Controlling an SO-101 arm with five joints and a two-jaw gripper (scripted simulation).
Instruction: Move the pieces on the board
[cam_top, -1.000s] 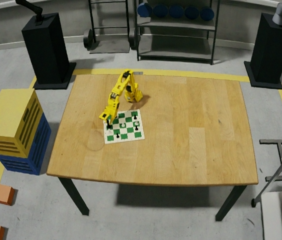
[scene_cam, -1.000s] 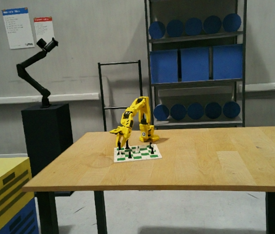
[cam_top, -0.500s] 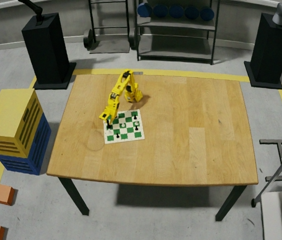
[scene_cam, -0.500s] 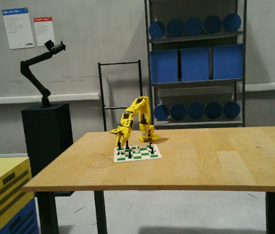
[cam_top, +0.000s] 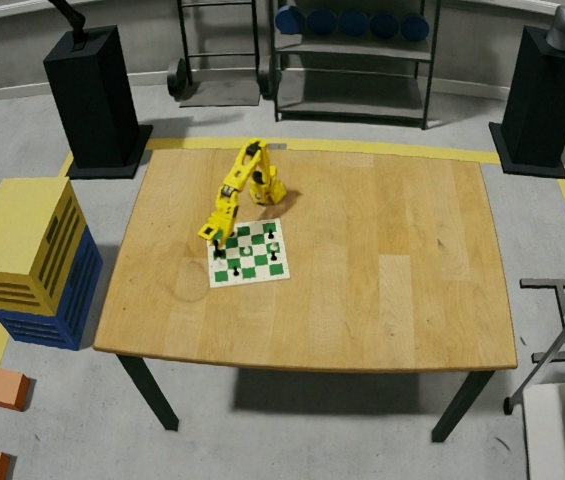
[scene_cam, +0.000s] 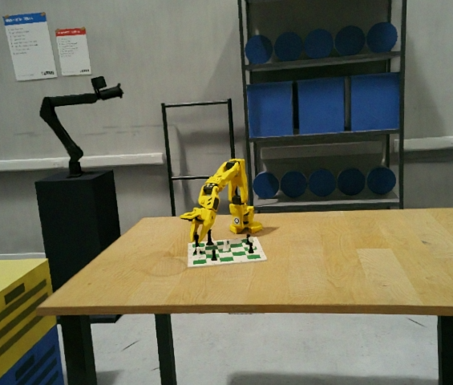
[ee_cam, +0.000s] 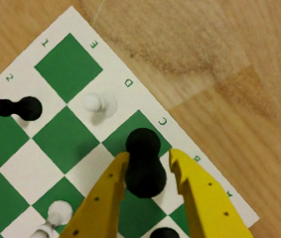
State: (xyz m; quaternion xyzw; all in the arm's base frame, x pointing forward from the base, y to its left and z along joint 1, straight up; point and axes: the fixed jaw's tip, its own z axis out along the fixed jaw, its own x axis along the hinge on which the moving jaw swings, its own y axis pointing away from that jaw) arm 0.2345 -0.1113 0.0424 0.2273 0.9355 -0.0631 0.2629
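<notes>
A black piece (cam_top: 218, 253) (scene_cam: 196, 250) (ee_cam: 143, 140) stands upright on C1, its head leaning toward the bottom of the wrist view by perspective. My gripper (cam_top: 218, 243) (scene_cam: 197, 238) (ee_cam: 148, 155) is slightly open around its upper part, one jaw on each side. The head looks close to the left jaw, with a narrow gap on the right. The visible part of square B1 (ee_cam: 173, 201) is bare white; the right jaw hides some of it. The board (cam_top: 249, 282) (scene_cam: 227, 264) (ee_cam: 244, 215) lies flat. I see no piece standing off the board; the arm hides some table.
A white piece (ee_cam: 100, 105) stands on D1, beside C1. Another black piece (scene_cam: 209, 238) (ee_cam: 165, 234) stands near A2, close behind the gripper. Several more pieces stand across the board, including a black one (cam_top: 235, 271) (scene_cam: 214, 254) (ee_cam: 23, 108) near the front.
</notes>
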